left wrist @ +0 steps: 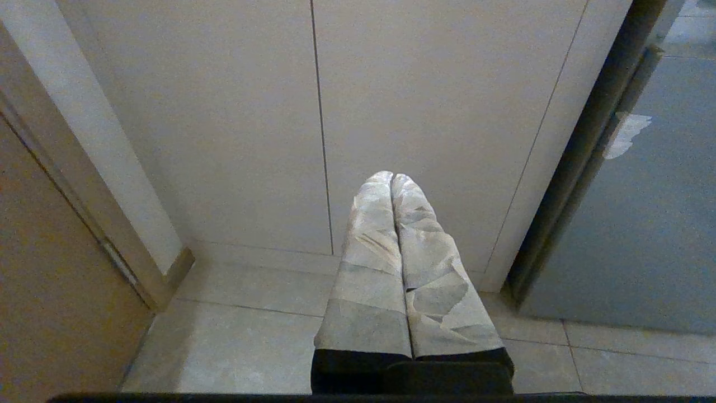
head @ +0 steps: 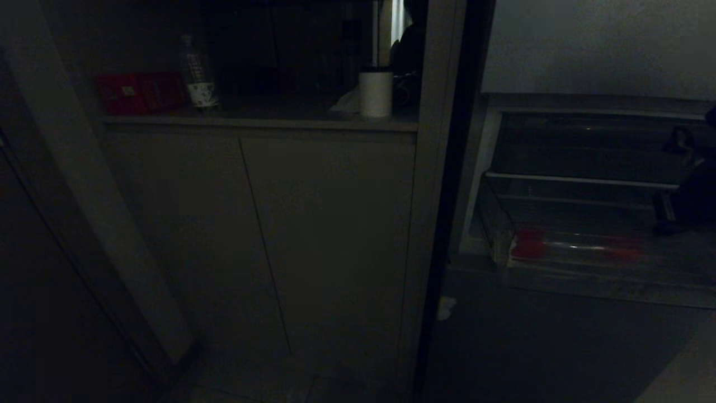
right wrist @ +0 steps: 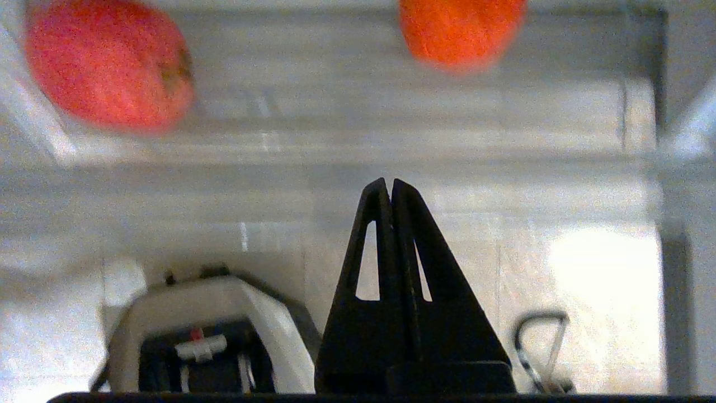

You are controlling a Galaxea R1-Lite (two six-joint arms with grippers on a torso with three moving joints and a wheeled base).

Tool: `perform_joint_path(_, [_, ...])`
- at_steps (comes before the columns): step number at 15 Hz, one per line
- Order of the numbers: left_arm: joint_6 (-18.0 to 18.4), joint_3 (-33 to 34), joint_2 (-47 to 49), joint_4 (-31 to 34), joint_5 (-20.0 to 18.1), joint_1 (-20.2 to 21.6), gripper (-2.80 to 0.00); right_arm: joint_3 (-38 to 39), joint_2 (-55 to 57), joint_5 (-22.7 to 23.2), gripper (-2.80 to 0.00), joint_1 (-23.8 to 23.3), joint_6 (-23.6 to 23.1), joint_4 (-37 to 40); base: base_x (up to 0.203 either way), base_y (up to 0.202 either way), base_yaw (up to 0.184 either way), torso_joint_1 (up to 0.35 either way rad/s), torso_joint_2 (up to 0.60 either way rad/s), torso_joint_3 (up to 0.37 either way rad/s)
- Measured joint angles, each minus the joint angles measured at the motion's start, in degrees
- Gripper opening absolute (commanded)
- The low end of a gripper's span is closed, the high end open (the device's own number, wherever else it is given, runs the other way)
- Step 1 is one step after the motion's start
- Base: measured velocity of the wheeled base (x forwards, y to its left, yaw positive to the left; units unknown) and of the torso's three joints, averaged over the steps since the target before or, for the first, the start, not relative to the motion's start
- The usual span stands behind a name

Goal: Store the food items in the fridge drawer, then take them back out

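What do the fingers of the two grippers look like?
The left gripper has two long tapering fingers wrapped in pale grey, creased tape, on a black base. The right gripper has bare black fingers, triangular, each with a slot-shaped cut-out.

Home kitchen (dim), cabinets (head: 257, 224), open fridge (head: 587, 145)

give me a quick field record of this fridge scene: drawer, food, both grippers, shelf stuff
fridge drawer: pulled out, clear plastic, low on the right of the head view
food items: two red-orange round pieces inside the drawer, one near one end, the other apart from it
right gripper: fingers shut, empty, above the drawer, touching neither item
left gripper: fingers shut, empty, parked facing the cabinet doors
shelf above cabinet: red box, clear bottle, white cup
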Motion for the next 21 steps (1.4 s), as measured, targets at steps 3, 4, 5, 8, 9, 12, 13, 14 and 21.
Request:
perform_joint_path(3, [0.0, 0.0, 0.0, 0.0, 0.0, 0.0, -2.8, 2.3, -4.0, 3.3, -2.8, -1.4, -0.4, 0.0, 0.0, 0.0, 0.0, 0.0, 0.0, 0.0])
perform_joint_path(4, [0.0, -0.1, 0.0, 0.0, 0.0, 0.0, -2.8, 2.4, -4.8, 3.7, -2.8, -1.5, -0.3, -0.1, 0.0, 0.0, 0.0, 0.0, 0.0, 0.0])
perform_joint_path(5, [0.0, -0.1, 0.0, 0.0, 0.0, 0.0, -2.8, 2.3, -5.1, 3.8, -2.8, -1.6, -0.2, -0.3, 0.0, 0.0, 0.0, 0.0, 0.0, 0.0])
perform_joint_path(8, [0.0, -0.1, 0.0, 0.0, 0.0, 0.0, -2.8, 2.1, -3.2, 3.7, -2.8, -1.6, -0.1, -4.4, 0.0, 0.0, 0.0, 0.0, 0.0, 0.0])
perform_joint_path(9, [0.0, -0.1, 0.0, 0.0, 0.0, 0.0, -2.8, 2.1, -1.8, 3.7, -2.8, -1.5, 0.0, -6.3, 0.0, 0.0, 0.0, 0.0, 0.0, 0.0])
perform_joint_path(12, [0.0, -0.1, 0.0, 0.0, 0.0, 0.0, -2.8, 2.7, 3.2, 3.8, -2.8, -1.0, 0.7, -10.9, 0.0, 0.0, 0.0, 0.0, 0.0, 0.0])
perform_joint_path(13, [0.0, -0.1, 0.0, 0.0, 0.0, 0.0, -2.8, 3.1, 4.5, 4.3, -2.8, -0.9, 0.8, -11.6, 0.0, 0.0, 0.0, 0.0, 0.0, 0.0])
perform_joint_path(14, [0.0, -0.1, 0.0, 0.0, 0.0, 0.0, -2.8, 3.5, 5.0, 4.8, -2.8, -0.8, 0.8, -12.0, 0.0, 0.0, 0.0, 0.0, 0.0, 0.0])
perform_joint_path(21, [0.0, -0.1, 0.0, 0.0, 0.0, 0.0, -2.8, 9.1, -3.9, 5.1, -2.8, -1.2, 0.1, -11.6, 0.0, 0.0, 0.0, 0.0, 0.0, 0.0])
